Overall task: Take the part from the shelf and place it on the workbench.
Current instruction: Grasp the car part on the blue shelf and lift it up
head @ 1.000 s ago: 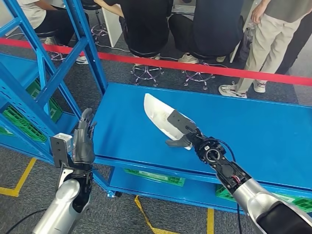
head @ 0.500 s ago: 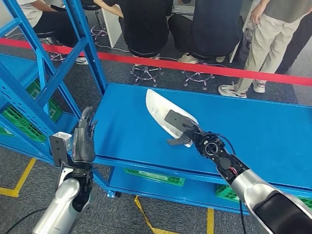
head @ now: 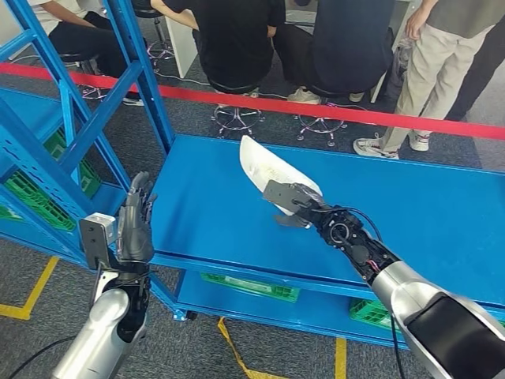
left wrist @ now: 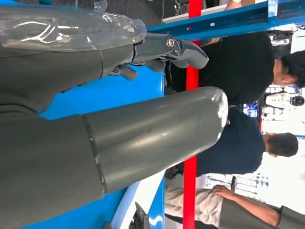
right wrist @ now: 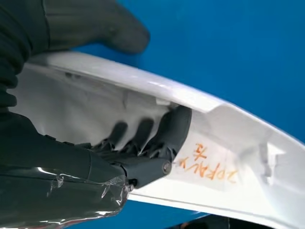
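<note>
The part (head: pixel 266 171) is a long white curved plastic shell, held over the blue workbench top (head: pixel 215 213). My right hand (head: pixel 292 204) grips its near end, thumb under the rim and fingers inside the hollow. In the right wrist view the fingers (right wrist: pixel 151 136) press into the white inner face of the part (right wrist: pixel 230 143), which bears orange handwriting. My left hand (head: pixel 135 225) is raised beside the workbench's left end, fingers straight and apart, holding nothing. In the left wrist view the left hand (left wrist: pixel 118 114) also has nothing in it.
A blue shelf frame (head: pixel 71 103) stands at the left with green crates (head: pixel 35 197) low down. More green crates (head: pixel 250 286) lie under the bench. A red barrier tape (head: pixel 334 109) runs behind, with several people seated and standing beyond it.
My right hand has carried the part a little farther from me and to the right over the bench. The left hand has stayed where it was.
</note>
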You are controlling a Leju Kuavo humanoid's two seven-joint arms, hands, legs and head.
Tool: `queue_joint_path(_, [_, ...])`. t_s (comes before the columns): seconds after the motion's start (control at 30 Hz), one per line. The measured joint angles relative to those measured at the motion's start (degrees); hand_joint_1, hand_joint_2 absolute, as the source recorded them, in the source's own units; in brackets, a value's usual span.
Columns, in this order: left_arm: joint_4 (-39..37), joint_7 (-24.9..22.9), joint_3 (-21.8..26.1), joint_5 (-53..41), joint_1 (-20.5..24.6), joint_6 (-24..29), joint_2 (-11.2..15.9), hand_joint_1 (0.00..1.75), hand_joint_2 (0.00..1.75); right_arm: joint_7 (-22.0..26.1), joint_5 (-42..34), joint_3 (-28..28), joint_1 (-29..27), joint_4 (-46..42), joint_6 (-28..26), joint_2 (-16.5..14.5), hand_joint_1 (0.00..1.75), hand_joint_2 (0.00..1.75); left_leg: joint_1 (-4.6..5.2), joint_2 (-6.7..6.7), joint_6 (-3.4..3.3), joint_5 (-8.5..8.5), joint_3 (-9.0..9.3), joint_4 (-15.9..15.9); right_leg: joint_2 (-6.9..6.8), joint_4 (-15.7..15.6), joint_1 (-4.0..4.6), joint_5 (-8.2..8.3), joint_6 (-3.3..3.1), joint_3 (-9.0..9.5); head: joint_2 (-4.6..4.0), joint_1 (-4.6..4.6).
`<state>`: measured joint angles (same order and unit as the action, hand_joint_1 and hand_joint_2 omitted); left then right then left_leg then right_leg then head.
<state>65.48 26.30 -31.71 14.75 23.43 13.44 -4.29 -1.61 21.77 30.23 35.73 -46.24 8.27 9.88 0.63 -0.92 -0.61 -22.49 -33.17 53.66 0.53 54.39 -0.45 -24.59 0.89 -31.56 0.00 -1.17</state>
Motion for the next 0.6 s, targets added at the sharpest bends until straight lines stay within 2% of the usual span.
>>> queue_joint_path(0.33, [0.69,-0.52,0.00,-0.27,-0.08,0.33,0.15,0.00,0.00,0.55,0.69,0.63,1.83,2.16,-1.12,-0.01,1.75,1.75,0.00,0.01,0.01,-0.01,0.15,0.02,0.00,-0.03,0.00,0.00,0.00,0.15,0.00,-0.04])
queue_joint_path(0.6, [0.87,-0.55,0.00,-0.26,-0.07,0.57,0.23,0.00,0.00,1.25,-3.02,0.45,2.31,2.82,-0.80,0.02,1.75,1.75,0.00,0.02,0.01,-0.01,0.17,0.06,0.01,-0.03,0.00,0.05,0.02,0.16,0.00,0.00])
